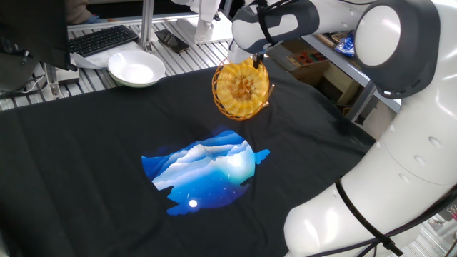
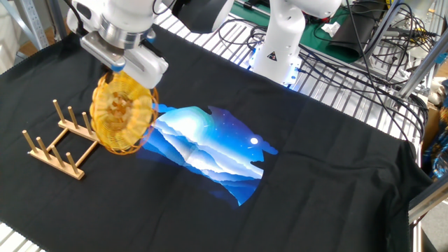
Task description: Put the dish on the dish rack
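Note:
The dish [image 1: 241, 88] [image 2: 122, 112] is a golden woven wicker plate held on edge, nearly upright, in the air. My gripper [image 1: 255, 60] [image 2: 124, 70] is shut on its top rim. The wooden dish rack [image 2: 61, 140] stands on the black cloth just left of the dish in the other fixed view, its pegs upright and bare. The dish's lower edge hangs beside the rack's right end, overlapping its nearest pegs in the image. In one fixed view the rack is hidden behind the dish.
A white bowl [image 1: 136, 69] sits at the cloth's far edge by a keyboard [image 1: 102, 39]. A blue mountain print [image 1: 203, 171] [image 2: 213, 147] marks the middle of the black cloth. Another robot's base [image 2: 280, 38] and cables stand on the metal grid behind.

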